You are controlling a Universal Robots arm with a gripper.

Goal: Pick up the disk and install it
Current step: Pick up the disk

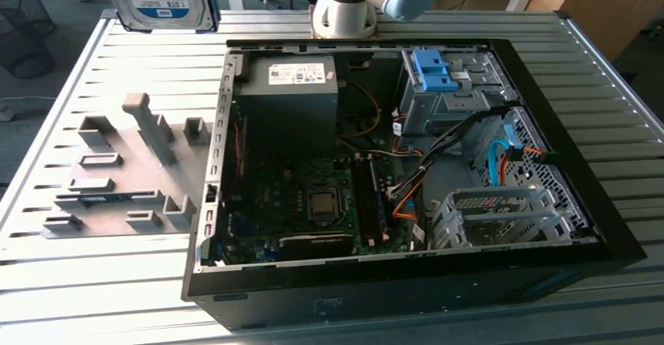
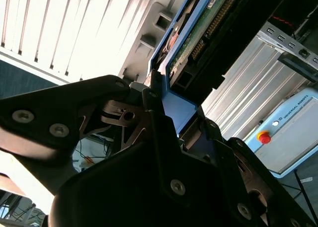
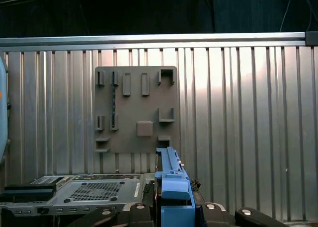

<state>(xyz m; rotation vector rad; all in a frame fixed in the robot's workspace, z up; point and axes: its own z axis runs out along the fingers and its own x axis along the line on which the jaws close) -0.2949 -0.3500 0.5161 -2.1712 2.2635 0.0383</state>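
Note:
The disk (image 1: pixel 163 0), silver-grey with a white-and-blue label and a blue frame, hangs upright in the air above the table's far corner, at the exterior view's upper left. In the second wrist view my gripper (image 2: pixel 163 99) is shut on the blue frame at the disk's (image 2: pixel 198 34) edge, and the drive's green circuit board and connector face the camera. The first wrist view looks down along the disk's blue frame (image 3: pixel 171 180), held between my dark fingers (image 3: pixel 141 210), high above the table.
An open computer case (image 1: pixel 581 228) lies on the slatted metal table (image 1: pixel 623 127). Inside are a dark power supply (image 1: pixel 295 100), a motherboard, a drive cage with a blue bracket (image 1: pixel 436 69) and a metal cage (image 1: pixel 498 213). A grey fixture plate (image 1: pixel 124 166) lies to the case's left.

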